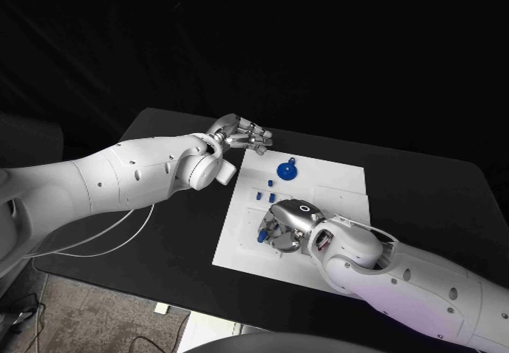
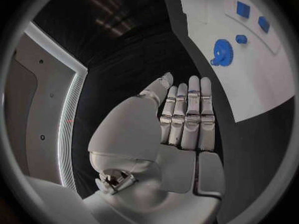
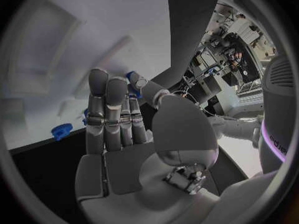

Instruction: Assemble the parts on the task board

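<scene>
Head view: white rectangular task board (image 1: 334, 180) lying flat at the middle of the black table (image 1: 424, 184), long axis running from the near left toward the far right. No readable writing on the board. Round blue gear-like part (image 1: 287, 170) resting on the board's far half, a tiny blue piece (image 1: 294, 160) just beyond it. Three small blue oblong parts (image 1: 265, 195) set in a short row near the board's left edge, each with its long axis along the board's length. Silver left hand (image 1: 242, 134) hovering just off the board's far left corner, fingers loosely curled, nothing in them. Silver right hand (image 1: 286, 224) hovering over the board's near half, fingers bent, a small blue part (image 1: 262, 235) at the fingertips.

Left wrist view: left hand (image 2: 184, 122) with fingers straight and close together, holding nothing, above bare table beside the board (image 2: 249, 79). Blue gear (image 2: 221, 50) and small blue knob (image 2: 241, 39) lying on the board, two blue oblong parts (image 2: 243, 9) farther along.

Right wrist view: right hand (image 3: 115, 114) with fingers near straight, a blue part (image 3: 131, 77) pinched between thumb and finger. Another blue toothed piece (image 3: 61, 131) at the board's edge. Partial lettering on the arm cover, not legible.
</scene>
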`<state>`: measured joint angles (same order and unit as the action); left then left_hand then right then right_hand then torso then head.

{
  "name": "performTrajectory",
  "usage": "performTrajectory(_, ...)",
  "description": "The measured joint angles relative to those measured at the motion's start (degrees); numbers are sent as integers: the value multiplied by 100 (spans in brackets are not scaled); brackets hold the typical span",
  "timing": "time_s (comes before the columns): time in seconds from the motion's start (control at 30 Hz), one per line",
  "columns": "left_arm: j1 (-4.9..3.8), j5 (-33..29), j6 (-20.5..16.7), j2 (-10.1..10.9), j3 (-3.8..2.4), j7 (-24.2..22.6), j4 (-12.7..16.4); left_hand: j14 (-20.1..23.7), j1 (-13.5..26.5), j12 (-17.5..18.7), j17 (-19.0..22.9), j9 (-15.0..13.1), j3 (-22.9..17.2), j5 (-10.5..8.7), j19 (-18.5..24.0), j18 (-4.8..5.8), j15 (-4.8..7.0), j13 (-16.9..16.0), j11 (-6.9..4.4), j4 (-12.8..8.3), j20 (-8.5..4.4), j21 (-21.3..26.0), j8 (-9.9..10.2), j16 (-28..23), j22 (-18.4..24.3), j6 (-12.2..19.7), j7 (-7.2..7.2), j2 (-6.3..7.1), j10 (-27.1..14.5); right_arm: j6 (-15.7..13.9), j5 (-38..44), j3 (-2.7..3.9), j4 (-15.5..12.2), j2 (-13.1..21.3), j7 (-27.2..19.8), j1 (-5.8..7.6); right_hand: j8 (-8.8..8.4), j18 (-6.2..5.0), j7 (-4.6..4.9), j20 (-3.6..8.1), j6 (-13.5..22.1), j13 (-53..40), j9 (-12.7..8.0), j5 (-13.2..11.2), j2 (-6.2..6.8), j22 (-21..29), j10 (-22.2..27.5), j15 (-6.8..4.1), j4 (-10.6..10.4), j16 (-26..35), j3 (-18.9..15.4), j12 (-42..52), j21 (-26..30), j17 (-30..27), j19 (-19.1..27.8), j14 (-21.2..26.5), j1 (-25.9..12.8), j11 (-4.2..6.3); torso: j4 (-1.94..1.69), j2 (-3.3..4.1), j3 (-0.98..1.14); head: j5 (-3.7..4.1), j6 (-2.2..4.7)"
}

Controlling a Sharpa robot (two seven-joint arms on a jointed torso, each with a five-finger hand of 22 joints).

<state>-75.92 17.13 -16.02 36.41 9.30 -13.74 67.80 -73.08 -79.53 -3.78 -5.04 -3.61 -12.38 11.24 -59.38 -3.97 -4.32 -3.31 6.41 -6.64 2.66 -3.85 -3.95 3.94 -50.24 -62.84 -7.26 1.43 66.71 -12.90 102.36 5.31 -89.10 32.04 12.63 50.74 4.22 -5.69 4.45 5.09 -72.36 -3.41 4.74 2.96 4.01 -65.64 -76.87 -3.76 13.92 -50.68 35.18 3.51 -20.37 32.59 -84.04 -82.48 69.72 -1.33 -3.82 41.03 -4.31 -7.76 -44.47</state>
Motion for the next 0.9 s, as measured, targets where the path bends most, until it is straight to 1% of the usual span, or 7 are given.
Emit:
performTrajectory(0.17,0,1,6,0,0,4,-1,0,0,0,0,0,0,0,0,0,0,0,0,0,0,0,0,0,0,0,0,0,0,1,14,-8,16,10,17,-4,-44,0,20,0,62,0,-87,15,39,0,59,0,1,0,-172,0,0,-13,0,0,-36,-22,2,-1,-1,-4,-1)
performTrajectory(0.33,0,2,12,2,0,8,-1,0,0,0,0,0,0,0,0,0,0,0,0,0,0,0,0,0,0,0,0,0,0,-7,17,-8,14,18,19,-4,-45,0,46,0,232,-7,-96,39,154,6,208,0,6,0,-261,1,26,-19,0,0,-58,-81,3,-1,-1,1,4)
performTrajectory(0.47,0,2,17,4,0,12,-3,0,0,0,0,0,0,0,0,0,0,0,0,0,0,0,0,0,-1,0,0,0,0,-18,16,-11,2,30,19,-3,-45,-85,94,-36,405,-10,-102,104,249,17,349,40,31,0,-333,2,43,-26,4,-3,-77,-143,5,-1,0,2,-2)
performTrajectory(0.6,0,2,22,4,0,18,-3,20,0,0,6,0,0,0,0,0,-20,0,21,0,0,0,0,0,-1,21,-21,0,-21,-47,11,-14,-9,41,20,-2,-45,-89,140,-44,572,-9,-102,104,298,32,492,59,32,0,-334,1,72,-34,3,17,-67,-184,5,-1,0,9,1)
performTrajectory(0.67,0,2,24,4,0,21,-3,20,0,0,6,0,0,0,0,0,-20,0,21,0,0,0,0,0,-1,21,-21,0,-21,-75,8,-16,-14,49,22,-3,-45,-90,160,-82,635,-7,-102,104,328,38,558,79,32,0,-334,1,74,-39,0,-2,-60,-204,5,-1,0,14,9)
performTrajectory(0.73,0,2,28,4,0,24,-3,20,0,0,6,0,0,0,0,0,-20,0,4,0,0,0,0,0,-1,21,-21,0,-39,-125,3,-18,-23,62,26,-5,-45,-115,180,-82,672,-6,-102,104,345,43,595,95,40,0,-267,1,74,-48,0,13,-43,-226,5,-1,2,21,13)
performTrajectory(0.9,0,2,36,6,0,32,-3,20,0,0,6,0,0,0,0,0,-20,0,4,0,0,0,0,0,-1,21,-21,0,-39,-310,-22,-19,-88,118,28,-7,-45,-227,201,-102,735,-6,-102,104,407,20,614,99,74,-29,117,1,68,-56,20,18,19,-245,4,-1,3,30,20)
